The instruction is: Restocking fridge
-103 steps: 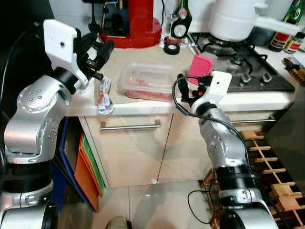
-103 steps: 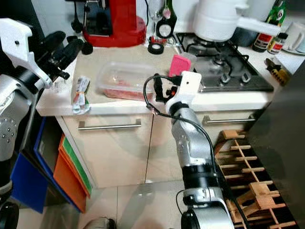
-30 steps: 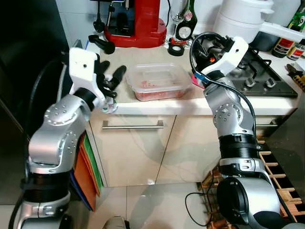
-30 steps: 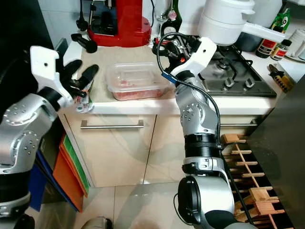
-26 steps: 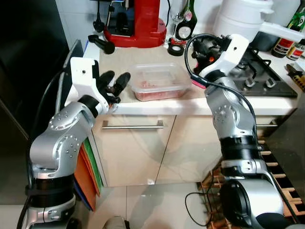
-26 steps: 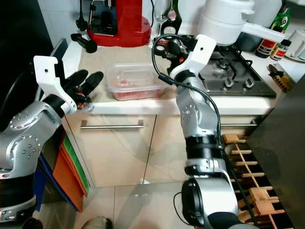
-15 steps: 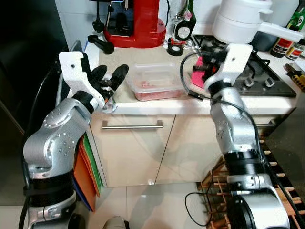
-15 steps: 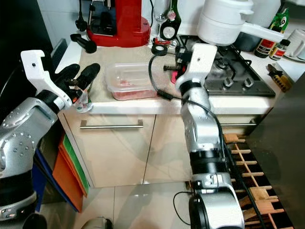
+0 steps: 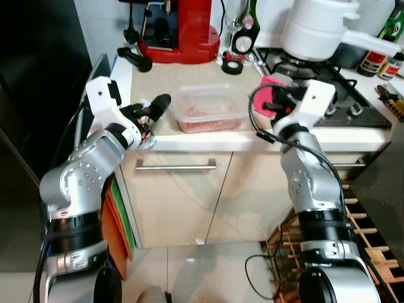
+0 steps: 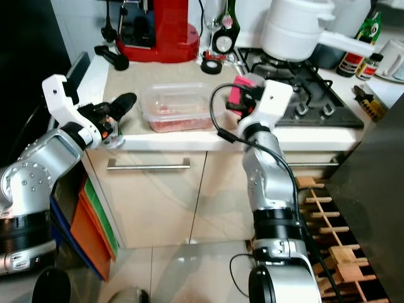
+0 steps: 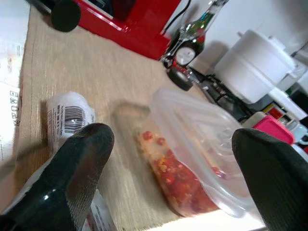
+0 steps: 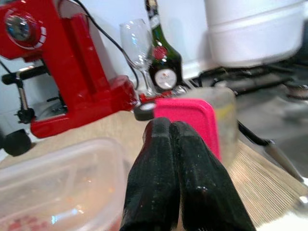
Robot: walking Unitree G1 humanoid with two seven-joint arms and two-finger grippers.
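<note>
While we stand before the counter (image 9: 189, 81), our left pincer (image 9: 146, 111) hovers at its front left corner with its two black fingers (image 11: 79, 168) spread wide apart, holding nothing. Between those fingers, in the left wrist view, we see a clear lidded container (image 9: 210, 107) with red and yellow food in it; it sits on the counter near the front edge, roughly midway between our two arms. Just beside the left pincer, at the corner, lies a small wrapped packet (image 11: 71, 114) with a barcode label, close under one finger; we cannot tell if they touch.

Our right pincer (image 12: 172, 144) is raised over the counter's front edge to the right of the clear container, its fingers pressed together with nothing between them. Right beyond its tips stands a smaller tub with a pink lid (image 12: 187, 117), between the clear container and the gas hob (image 9: 322, 88).

At the back of the counter we see a red coffee machine (image 9: 180, 28), a wine glass (image 12: 136, 45), a dark bottle (image 12: 161, 57) and a black roll of tape (image 9: 231, 64). A white pot (image 9: 315, 28) sits on the hob. Below the counter run cream drawers with a steel handle (image 9: 175, 167).
</note>
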